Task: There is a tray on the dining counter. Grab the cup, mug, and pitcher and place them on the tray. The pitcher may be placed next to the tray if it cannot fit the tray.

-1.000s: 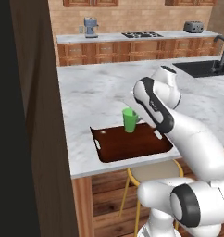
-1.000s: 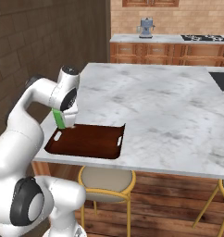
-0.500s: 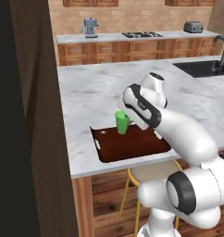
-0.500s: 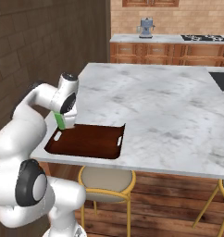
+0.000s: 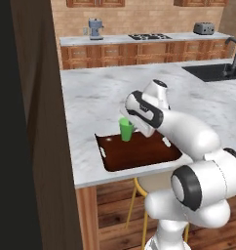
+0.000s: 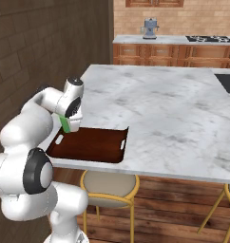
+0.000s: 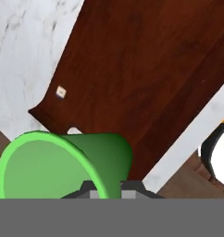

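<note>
Tool (image 7: 107,189) grips one green cup (image 5: 126,129) above one brown tray (image 5: 139,151) on the dining counter (image 6: 174,114).

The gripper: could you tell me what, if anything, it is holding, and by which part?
The gripper is shut on the green cup, gripping it at the rim, above the brown tray.

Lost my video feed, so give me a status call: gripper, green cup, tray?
Gripper shut on the handleless green tapered cup. Cup held over the dark brown rectangular tray, left end. Tray bare, nothing in the way.
</note>
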